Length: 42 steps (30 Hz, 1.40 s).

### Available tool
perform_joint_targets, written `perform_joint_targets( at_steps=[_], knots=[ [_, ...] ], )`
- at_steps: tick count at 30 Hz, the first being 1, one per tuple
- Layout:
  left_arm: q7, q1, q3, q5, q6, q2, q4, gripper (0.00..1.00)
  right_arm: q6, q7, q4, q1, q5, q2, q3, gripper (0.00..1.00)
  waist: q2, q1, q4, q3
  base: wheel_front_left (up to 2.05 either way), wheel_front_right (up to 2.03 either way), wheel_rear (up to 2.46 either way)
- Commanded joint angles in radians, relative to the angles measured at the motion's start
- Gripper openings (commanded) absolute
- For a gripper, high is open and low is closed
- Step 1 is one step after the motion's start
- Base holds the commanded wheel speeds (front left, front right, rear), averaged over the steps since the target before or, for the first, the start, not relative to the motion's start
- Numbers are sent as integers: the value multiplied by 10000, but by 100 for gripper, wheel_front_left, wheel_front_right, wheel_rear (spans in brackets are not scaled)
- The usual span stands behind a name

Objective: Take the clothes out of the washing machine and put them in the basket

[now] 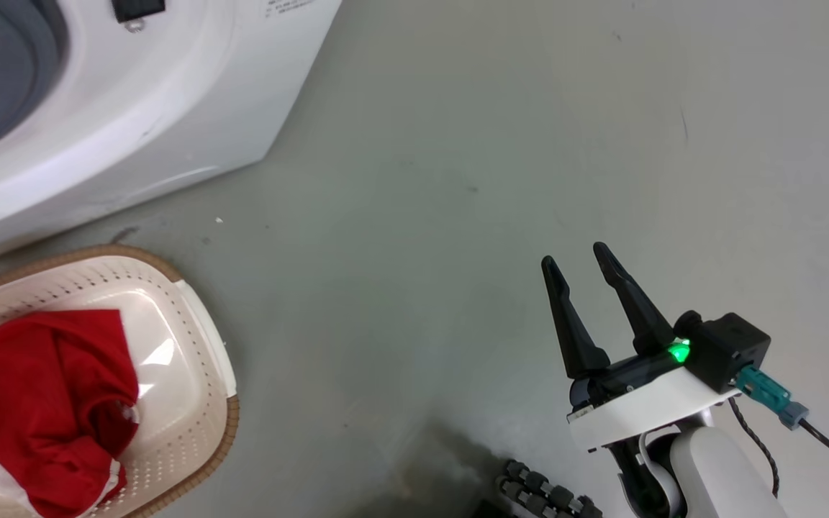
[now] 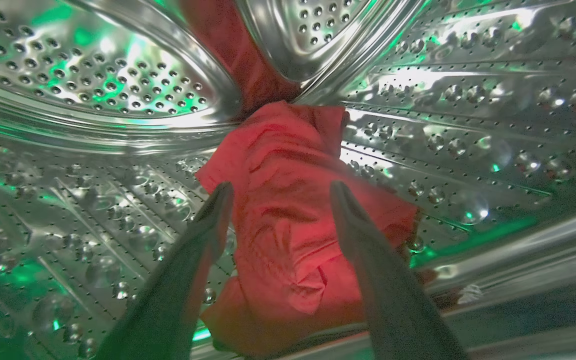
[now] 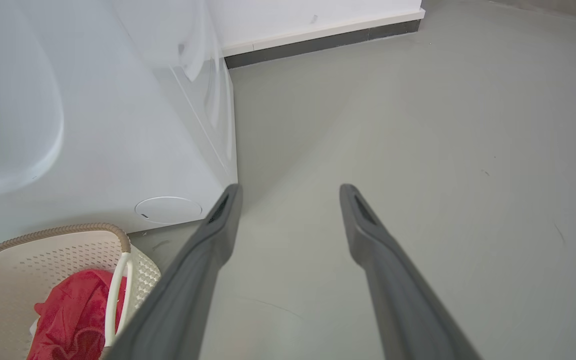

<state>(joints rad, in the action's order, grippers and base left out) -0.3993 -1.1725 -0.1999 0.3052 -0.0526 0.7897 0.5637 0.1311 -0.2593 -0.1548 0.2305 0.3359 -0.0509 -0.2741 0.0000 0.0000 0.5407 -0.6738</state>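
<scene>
Two red garments are visible. The first garment (image 2: 293, 150) lies in the drum (image 2: 93, 75) of the washing machine (image 1: 170, 108), far left, between the spread fingers of the left gripper (image 2: 282, 187). The second garment (image 1: 47, 403) lies in the basket (image 1: 198, 417), near left. The right gripper (image 1: 573, 255), fingers apart, holds nothing.

**Head view:** high, looking steeply down on the floor (image 1: 458, 144), with the washing machine (image 1: 134, 93) at upper left, the basket (image 1: 134, 277) at lower left and the right gripper (image 1: 573, 254) at lower right.
**Right wrist view:** low, facing along the floor toward the wall (image 3: 318, 15) at top. It shares the machine front, basket and floor with the head view.
**Left wrist view:** close inside the steel drum (image 2: 118, 75), facing a red garment (image 2: 288, 200) at centre.
</scene>
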Motion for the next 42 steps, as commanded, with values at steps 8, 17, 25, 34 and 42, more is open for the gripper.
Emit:
perform_joint_targets(
  at_steps=[8, 17, 25, 34, 42],
  knots=[
    [-1692, -1258, -532, -142, -279, 119, 204, 100, -7, -52, 92, 238, 284, 11, -115, 100, 0, 0, 197, -926, 0, 0, 0],
    [-2535, -2057, -996, -205, -465, 57, 1169, 100, -7, -55, 354, -51, 370, 11, -98, 100, 0, 0, 134, -1434, 0, 0, 0],
    [-2806, -2706, -1359, -40, -691, 89, 2379, 100, -7, -56, 541, -120, 344, 13, -260, 100, 0, 0, 56, -1769, 5, 5, 5],
    [-1859, -3330, -1840, 213, -766, 188, 3118, 0, -7, -56, 626, -56, 303, 11, -377, 100, 0, 0, 18, -1919, 4, 4, 4],
    [-239, -4088, -2146, -35, -777, -13, 3328, 0, -7, -57, 541, 136, 380, 11, -509, 100, 0, 0, 43, -1809, 0, 0, 0]
  ],
)
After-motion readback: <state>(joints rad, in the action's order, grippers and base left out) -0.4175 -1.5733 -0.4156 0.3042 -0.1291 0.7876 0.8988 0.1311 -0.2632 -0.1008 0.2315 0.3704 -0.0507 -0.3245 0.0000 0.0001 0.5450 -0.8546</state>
